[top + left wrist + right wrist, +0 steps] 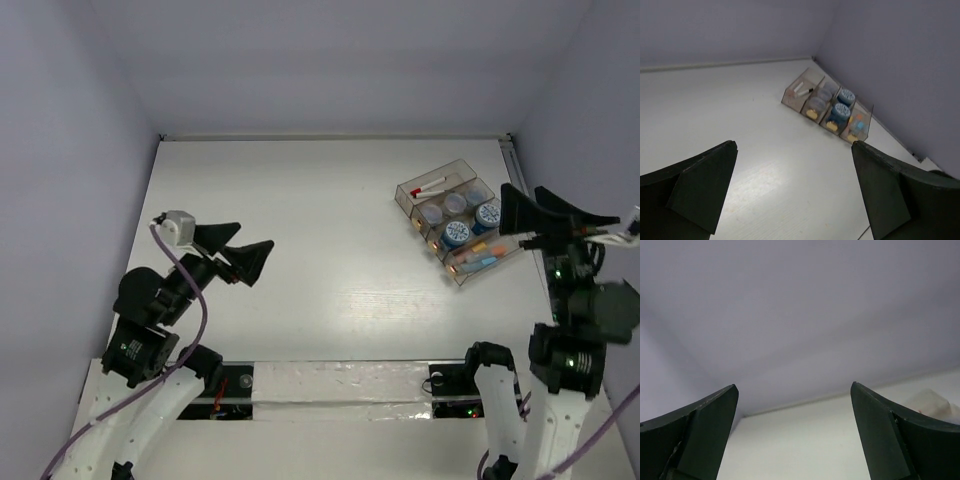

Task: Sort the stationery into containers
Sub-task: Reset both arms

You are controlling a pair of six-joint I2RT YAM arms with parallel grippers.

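White table (300, 260) carries everything, and both arms are raised at its near edge. The left arm bends up from its base and reaches a short way in, its pincer (252, 242) pointing toward the right side with the jaws spread wide and nothing between them. Its wrist view looks across bare table to the tray (790, 93). The right arm stands more upright at the right edge. Its pincer (530, 205) is raised just beside the tray's right corner and is also wide and holding nothing (its wrist camera sees only the wall, the far strip of table and part of the tray). The clear tray sits on the right half of the table, well apart from the left pincer, turned at an angle to the table edge. Inside it, the far compartment holds a red-and-white stick (430, 189). The middle compartments hold two blue-lidded jars (457, 233) and three paler-lidded jars (433, 213). The nearest compartment holds orange and light-blue sticks (478, 256), lying lengthwise. Nothing lies between either pincer and the tray.
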